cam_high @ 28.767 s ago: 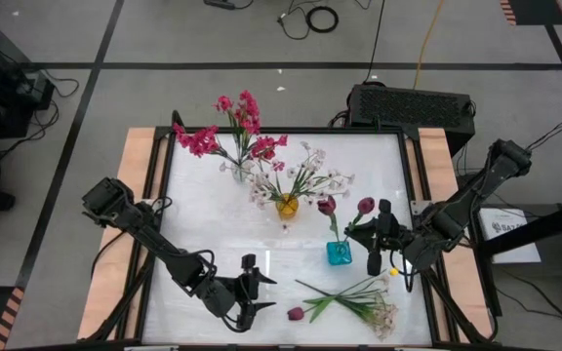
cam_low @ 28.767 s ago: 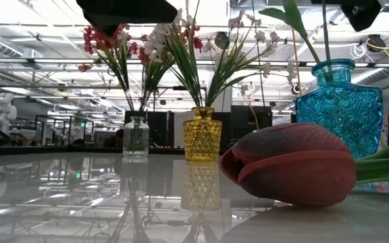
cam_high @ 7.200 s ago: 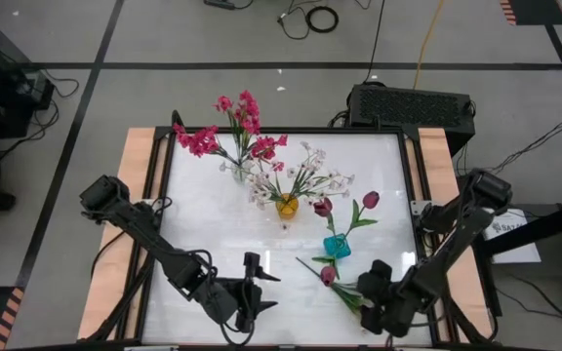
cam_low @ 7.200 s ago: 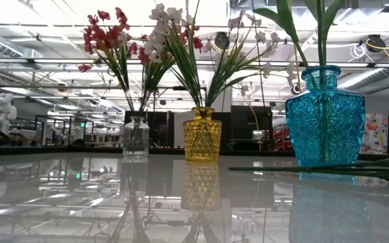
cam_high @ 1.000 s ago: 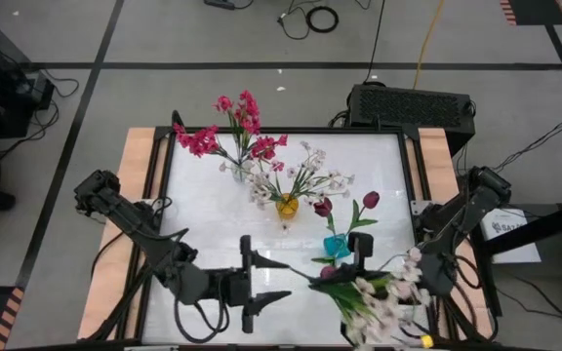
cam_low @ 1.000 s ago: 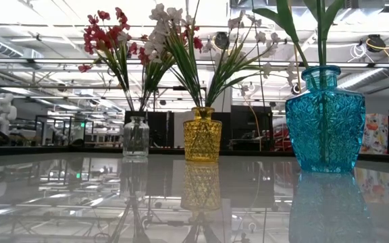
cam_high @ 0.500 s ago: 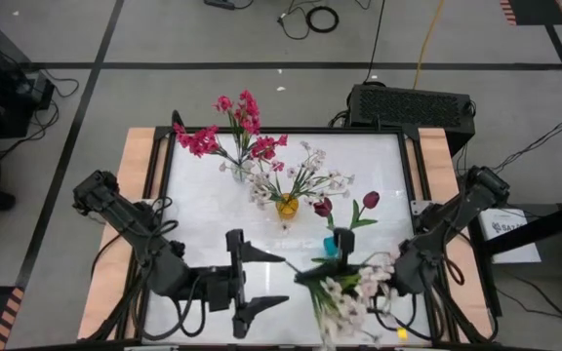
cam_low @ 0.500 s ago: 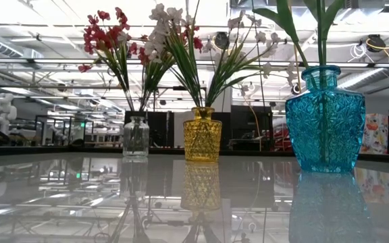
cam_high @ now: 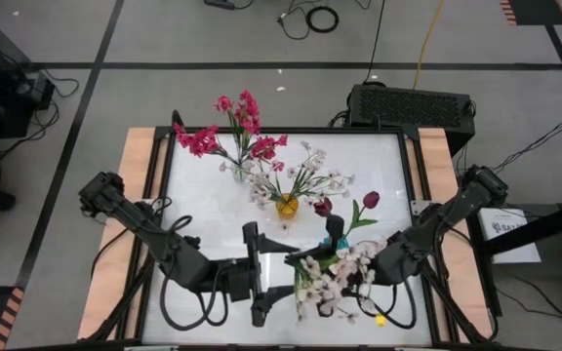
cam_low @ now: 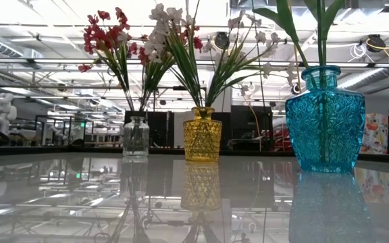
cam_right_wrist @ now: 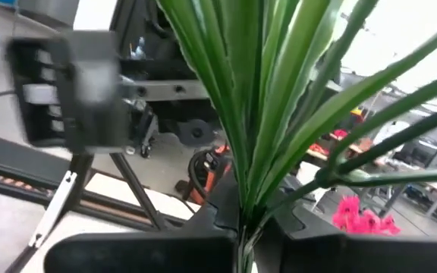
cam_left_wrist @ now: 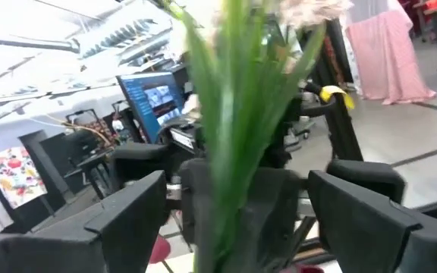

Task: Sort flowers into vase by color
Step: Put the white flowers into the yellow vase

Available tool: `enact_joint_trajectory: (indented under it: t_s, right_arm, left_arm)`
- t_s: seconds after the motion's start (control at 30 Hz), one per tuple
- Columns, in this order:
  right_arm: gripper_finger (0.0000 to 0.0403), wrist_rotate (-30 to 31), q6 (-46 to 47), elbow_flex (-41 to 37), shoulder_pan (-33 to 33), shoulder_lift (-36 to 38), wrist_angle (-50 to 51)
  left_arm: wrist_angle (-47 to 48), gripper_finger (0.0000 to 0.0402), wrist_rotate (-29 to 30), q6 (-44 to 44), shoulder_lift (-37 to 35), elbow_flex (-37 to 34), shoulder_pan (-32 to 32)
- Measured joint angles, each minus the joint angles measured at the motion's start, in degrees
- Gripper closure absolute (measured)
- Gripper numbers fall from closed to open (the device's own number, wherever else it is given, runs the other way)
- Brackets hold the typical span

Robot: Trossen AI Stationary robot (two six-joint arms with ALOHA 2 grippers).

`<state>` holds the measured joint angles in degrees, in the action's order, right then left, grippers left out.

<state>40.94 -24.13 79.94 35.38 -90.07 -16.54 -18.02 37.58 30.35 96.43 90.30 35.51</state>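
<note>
My right gripper [cam_high: 367, 265] is shut on a white-blossomed sprig [cam_high: 325, 278] held over the table's near middle. In the right wrist view, its green leaves [cam_right_wrist: 279, 114] fan out away from the fingers. My left gripper [cam_high: 273, 278] is open and faces it from the left. The sprig's stems [cam_left_wrist: 234, 129] stand between the left gripper's fingers; I cannot tell whether they touch. Magenta flowers stand in a clear vase [cam_high: 237, 168], white ones in a yellow vase [cam_high: 287, 205], and maroon tulips in a blue vase [cam_high: 335, 244]. My right gripper pinches the sprig's bundled stem base [cam_right_wrist: 243, 227] between its two fingers. The fingers lie about level and point toward the table's left. The sprig is lifted clear of the table, and its blossoms [cam_high: 310, 283] point up, away from the fingers.
The three vases stand in a slanting row from far left to middle right: clear [cam_low: 136, 137], yellow [cam_low: 202, 133], blue [cam_low: 325, 121]. The blue vase is just beyond the held sprig. The glossy table top [cam_high: 203, 219] lies bare at the left and near sides.
My right gripper has carried the white sprig toward the table's left and a little toward the far edge, still lifted clear. The stems now reach between my left gripper's fingers. My left gripper has risen a good way.
</note>
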Motion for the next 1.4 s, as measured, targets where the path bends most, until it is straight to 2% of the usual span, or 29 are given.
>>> enact_joint_trajectory:
  t_s: [0.2,0.3,0.4,1.0,1.13,1.3,1.4]
  right_arm:
    - [0.0397,0.07,0.75,0.0,-0.63,0.01,1.22]
    - [0.0397,0.2,0.74,0.0,-0.55,0.01,1.77]
    - [0.0397,2.87,0.62,0.0,-0.6,0.01,2.87]
    - [0.039,4.14,0.99,0.0,-0.84,0.01,5.46]
    - [0.036,4.23,0.99,0.0,-0.23,0.01,5.85]
    - [0.0286,4.79,0.96,0.0,2.31,0.7,4.85]
    - [0.0242,8.0,0.36,0.22,4.93,1.75,4.29]
  left_arm:
    - [0.53,0.0113,0.14,0.02,0.03,0.0,-0.88]
    - [0.93,0.0145,0.17,0.02,0.03,0.0,-1.49]
    - [1.6,0.018,0.15,-0.02,0.03,0.0,-1.63]
    - [3.43,0.0372,0.42,1.54,0.01,-0.02,-2.16]
    - [3.68,0.039,0.48,3.08,0.01,-0.02,-2.1]
    - [6.97,0.0393,0.39,3.5,-1.58,-0.09,-1.3]
    - [8.26,0.0394,-0.23,3.63,-3.36,-0.53,-0.47]
